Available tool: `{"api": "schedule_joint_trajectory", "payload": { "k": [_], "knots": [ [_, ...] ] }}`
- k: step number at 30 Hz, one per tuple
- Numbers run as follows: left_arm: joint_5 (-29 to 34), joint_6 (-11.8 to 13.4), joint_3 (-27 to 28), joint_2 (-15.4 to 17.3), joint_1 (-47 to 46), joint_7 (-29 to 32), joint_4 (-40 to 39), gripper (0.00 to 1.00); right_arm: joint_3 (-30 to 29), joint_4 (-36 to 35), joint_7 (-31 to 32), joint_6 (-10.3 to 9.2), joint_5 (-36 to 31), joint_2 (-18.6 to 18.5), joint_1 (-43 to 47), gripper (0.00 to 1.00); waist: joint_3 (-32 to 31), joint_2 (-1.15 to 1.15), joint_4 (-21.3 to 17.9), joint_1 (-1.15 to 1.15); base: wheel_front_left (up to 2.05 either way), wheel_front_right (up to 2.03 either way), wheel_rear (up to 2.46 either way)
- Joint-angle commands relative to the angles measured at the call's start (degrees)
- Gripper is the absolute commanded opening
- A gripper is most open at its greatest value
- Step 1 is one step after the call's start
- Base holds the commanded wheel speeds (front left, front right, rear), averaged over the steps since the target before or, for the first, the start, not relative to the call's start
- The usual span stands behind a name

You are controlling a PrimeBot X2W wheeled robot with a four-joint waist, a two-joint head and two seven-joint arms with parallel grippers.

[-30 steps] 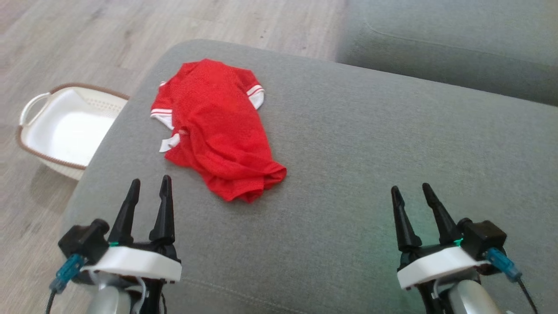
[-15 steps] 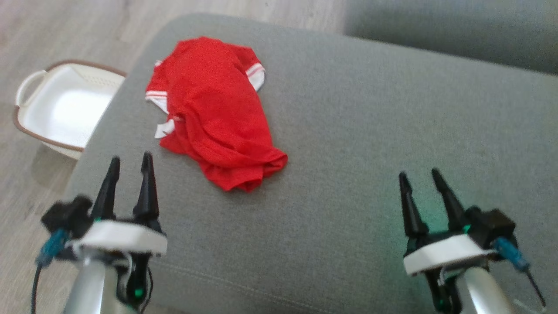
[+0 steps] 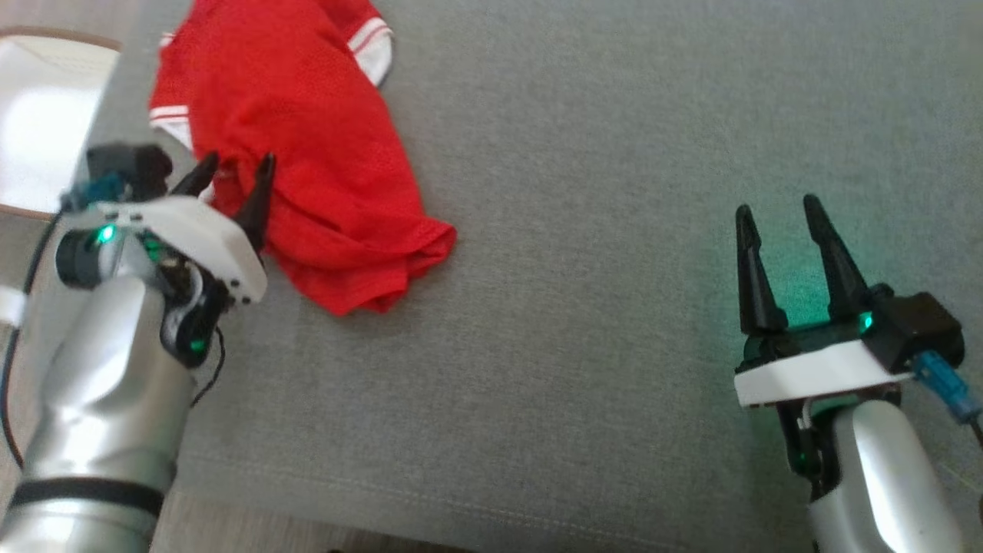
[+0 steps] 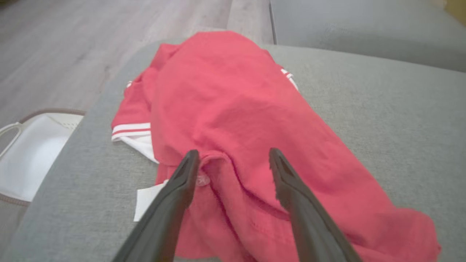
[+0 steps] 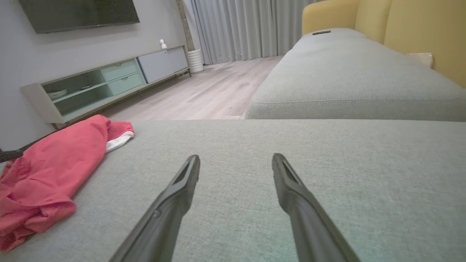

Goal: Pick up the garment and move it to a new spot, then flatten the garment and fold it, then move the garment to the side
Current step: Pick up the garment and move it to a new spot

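So, my left gripper [image 3: 236, 163] was spread, its 2 fingers over the crumpled red shirt [image 3: 307, 130], which lay near the left edge of the sofa [image 3: 584, 153]. My right gripper [image 3: 776, 206], also spread, hovered over the sofa, well apart from the shirt.

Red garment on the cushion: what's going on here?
The red garment lies crumpled near the left edge of the grey cushion, not yet picked up. The left gripper is open at the garment's near side, its fingers either side of a bunched fold. Whether they touch the cloth is unclear. The right gripper is open over bare cushion, well apart from the garment. A white basket sits on the floor beside the cushion.
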Motion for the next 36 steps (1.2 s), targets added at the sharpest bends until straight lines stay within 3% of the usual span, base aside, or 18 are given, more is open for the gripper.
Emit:
{"api": "schedule_joint_trajectory", "payload": {
  "k": [1, 7, 8, 9, 12, 15, 20, 25, 30, 36],
  "knots": [
    [-0.62, 0.04, 1.58, 2.91, -1.88, 0.09, -0.97, 1.0, 1.41, -2.18, 0.11, -0.05, -0.43, -0.13, -1.27, 1.0, 1.95, 0.0, -1.69, -0.02, 0.0, 0.0, 0.0],
    [-7.45, 0.04, -5.28, 5.68, -6.96, 4.96, 5.45, 1.0, 1.92, -3.05, 0.47, -0.05, -0.64, -0.13, -2.18, 1.0, 3.98, 0.0, -3.85, -0.02, 0.0, 0.0, 0.0],
    [-8.56, 0.04, -6.49, 6.02, -7.36, 5.87, 6.18, 0.68, 1.93, -3.03, 0.4, -0.05, -0.6, -0.13, -2.3, 1.0, 4.03, 0.0, -4.12, -0.02, 0.0, 0.0, 0.0],
    [-9.49, 0.04, -7.77, 6.55, -7.67, 6.15, 6.53, 0.0, 1.98, -2.96, 0.32, -0.05, -0.51, -0.13, -2.41, 1.0, 3.97, 0.0, -4.47, -0.02, 0.0, 0.0, 0.0],
    [-12.93, 0.04, -10.08, 7.89, -8.22, 4.3, 6.72, 0.0, 1.99, -2.52, 0.05, -0.05, -0.21, -0.13, -2.43, 1.0, 3.43, 0.0, -5.14, -0.02, 0.0, 0.0, 0.0],
    [-14.81, 0.04, -12.35, 9.07, -8.68, -2.02, 6.4, 0.0, 1.97, -1.45, -0.54, -0.05, 0.38, -0.13, -2.1, 1.0, 1.63, 0.0, -5.96, -0.02, 0.0, 0.0, 0.0],
    [-16.79, 0.04, -13.93, 9.63, -8.76, -9.98, 3.83, 0.0, 2.17, 0.07, -1.45, -0.05, 1.55, -0.13, -1.74, 1.0, -1.65, 0.0, -7.01, -0.02, 0.0, 0.0, 0.0],
    [-18.09, 0.04, -13.77, 9.34, -8.44, -13.73, -1.03, 0.0, 3.04, 1.4, -2.25, -0.05, 2.95, -0.13, -1.54, 1.0, -4.52, 0.0, -8.78, -0.02, 0.0, 0.0, 0.0],
    [-18.18, 0.43, -12.44, 7.03, -6.75, -14.6, -7.18, 0.0, 4.03, 2.91, -3.05, -0.05, 4.42, -0.13, -1.02, 1.0, -6.88, 0.0, -11.11, -0.02, 0.0, 0.0, 0.0],
    [-16.33, 2.0, -12.1, 1.78, -4.74, -14.74, -13.9, 0.0, 5.14, 3.96, -3.72, -0.05, 5.81, -0.13, -1.13, 1.0, -8.25, 0.0, -14.85, -0.02, 0.0, 0.0, 0.0]
  ]
}}
